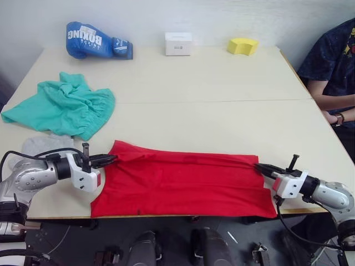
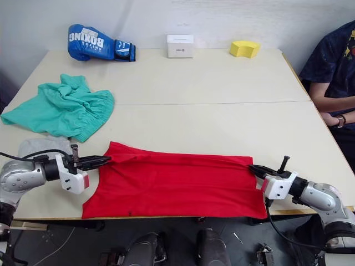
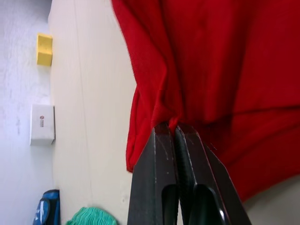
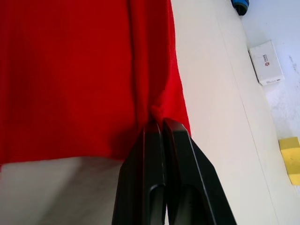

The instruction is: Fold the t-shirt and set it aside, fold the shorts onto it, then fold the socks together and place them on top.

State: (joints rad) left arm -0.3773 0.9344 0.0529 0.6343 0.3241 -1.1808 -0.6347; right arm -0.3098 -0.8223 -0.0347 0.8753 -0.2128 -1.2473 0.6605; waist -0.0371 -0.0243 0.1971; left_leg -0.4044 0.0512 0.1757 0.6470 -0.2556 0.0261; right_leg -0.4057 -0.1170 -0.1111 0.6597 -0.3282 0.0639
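While both fingers pinch far corners, t-shirt (image 1: 183, 180) lies long axis left-right

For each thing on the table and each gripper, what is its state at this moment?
t-shirt: spread flat at the near table edge, pinched at both far corners.
shorts: crumpled in a heap, untouched.
socks: lying near the left arm, partly hidden, not yet folded.
left gripper: fingers shut on the t-shirt.
right gripper: fingers shut on the t-shirt.
boxing glove: lying on its side at the far edge.
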